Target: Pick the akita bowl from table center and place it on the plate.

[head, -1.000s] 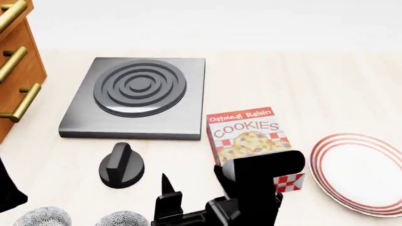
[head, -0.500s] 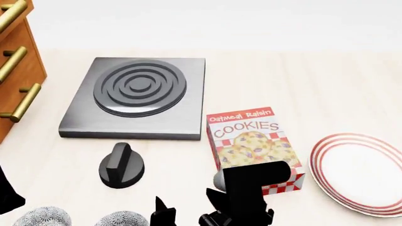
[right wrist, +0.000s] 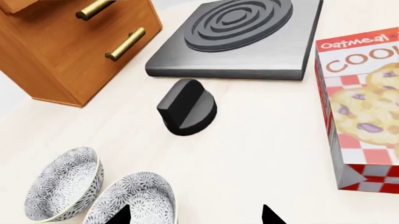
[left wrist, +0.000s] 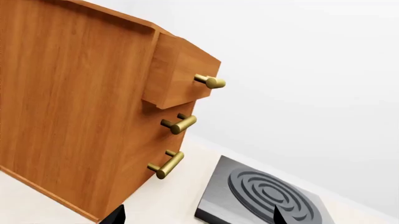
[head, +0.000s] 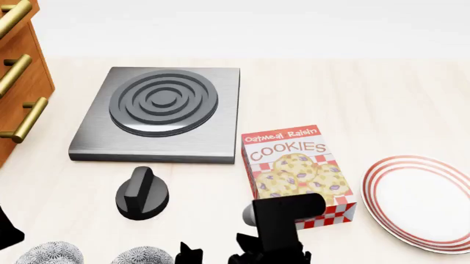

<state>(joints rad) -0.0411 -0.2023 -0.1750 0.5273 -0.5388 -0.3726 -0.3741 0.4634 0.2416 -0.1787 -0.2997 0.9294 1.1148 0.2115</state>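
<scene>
where the pale counter (head: 382, 99) meets the head view's near edge, two speckled bowls sit side by side, touching or nearly so; the akita bowl (right wrist: 134, 201) is the one nearer the right fingers (right wrist: 194, 215), whose two dark tips stand wide apart just above it, holding nothing. its twin bowl (right wrist: 62, 183) lies beside it. the plate (head: 426, 201) rests well apart at the right, beyond the cookie box (head: 298, 173). a black knob (right wrist: 186, 112) stands between the bowls and the hob (head: 158, 113). of the left fingers (left wrist: 196, 217) only tips show near the wooden drawers (left wrist: 81, 107); i cannot tell their spread.
</scene>
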